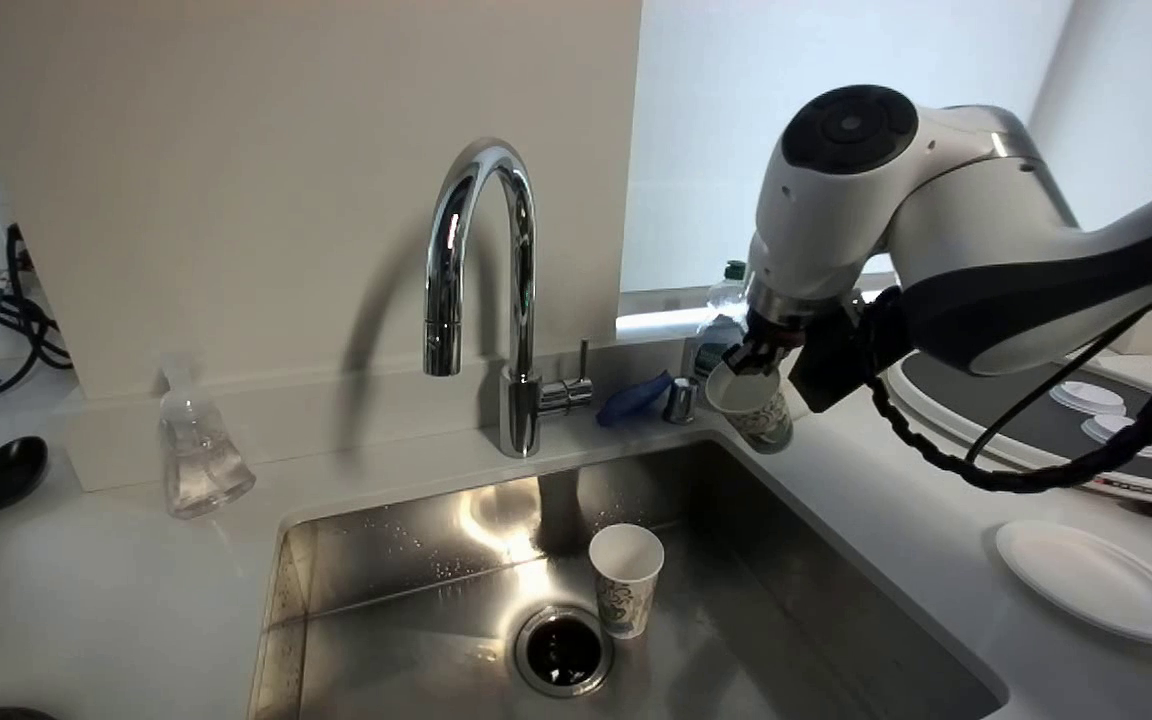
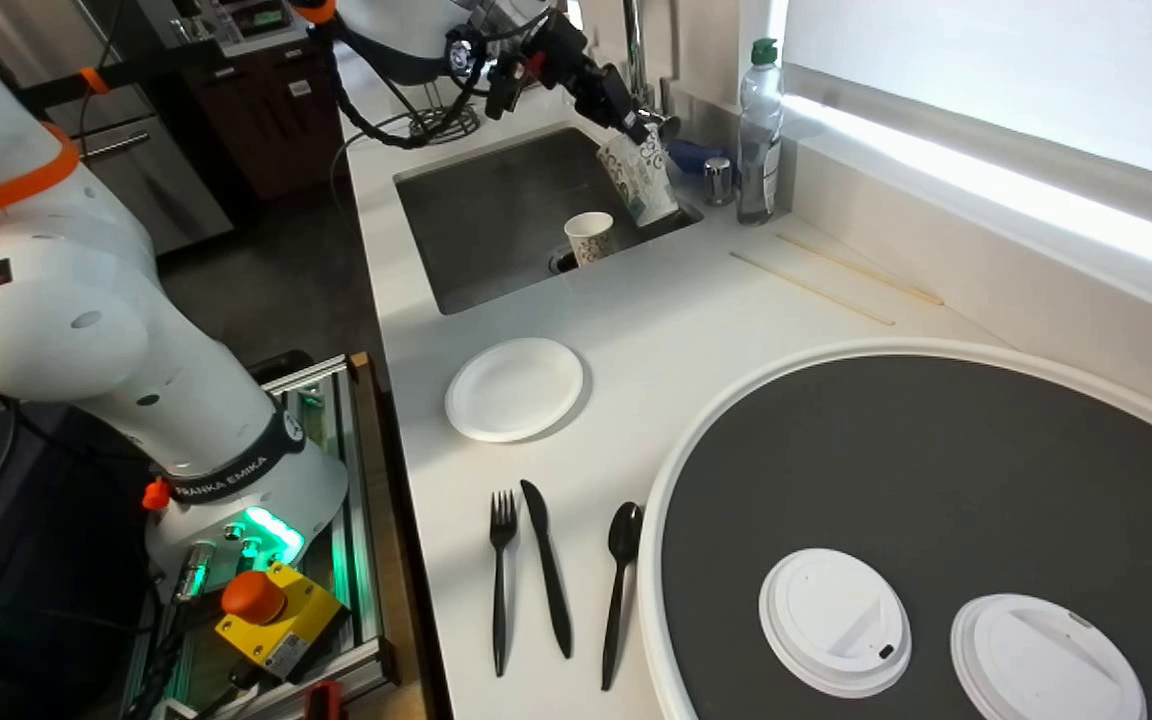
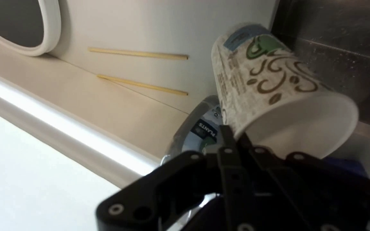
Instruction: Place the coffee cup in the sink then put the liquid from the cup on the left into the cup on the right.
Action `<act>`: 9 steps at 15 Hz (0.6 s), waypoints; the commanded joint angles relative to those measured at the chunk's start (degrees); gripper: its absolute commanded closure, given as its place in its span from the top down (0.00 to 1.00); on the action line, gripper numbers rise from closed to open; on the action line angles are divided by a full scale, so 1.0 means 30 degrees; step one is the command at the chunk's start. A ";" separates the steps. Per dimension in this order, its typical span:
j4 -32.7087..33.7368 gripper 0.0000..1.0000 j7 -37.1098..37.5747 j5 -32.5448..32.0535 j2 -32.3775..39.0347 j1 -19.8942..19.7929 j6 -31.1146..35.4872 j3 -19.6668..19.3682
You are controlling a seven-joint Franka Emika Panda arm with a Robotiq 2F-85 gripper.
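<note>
A paper cup with a printed pattern (image 1: 626, 592) stands upright in the steel sink (image 1: 386, 650), right beside the drain (image 1: 564, 650). It also shows in an exterior view (image 2: 592, 240). My gripper (image 1: 751, 357) is shut on the rim wall of another patterned paper cup (image 1: 761, 412), near the sink's back corner. In the wrist view, one fingertip is outside and one inside the rim of this held cup (image 3: 265, 77). The held cup is tilted, its mouth toward the tap side. Its visible inner wall is white; its bottom inside is hidden, so I cannot tell about liquid.
The arched tap (image 1: 521, 410), a blue object (image 1: 633, 398) and a chrome knob (image 1: 681, 401) stand behind the sink. A soap bottle (image 2: 761, 140) is close to the held cup. Chopsticks (image 2: 816, 289), a plate (image 2: 516, 390), cutlery (image 2: 548, 570) and a round tray (image 2: 678, 470) with lids lie beyond.
</note>
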 commanded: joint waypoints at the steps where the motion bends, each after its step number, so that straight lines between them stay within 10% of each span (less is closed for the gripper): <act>1: -0.1780 0.01 0.1694 0.0775 -0.1693 -0.0553 0.1611 -0.0451; 9: -0.3624 0.01 0.3702 0.1716 -0.2883 -0.1479 0.4279 -0.1137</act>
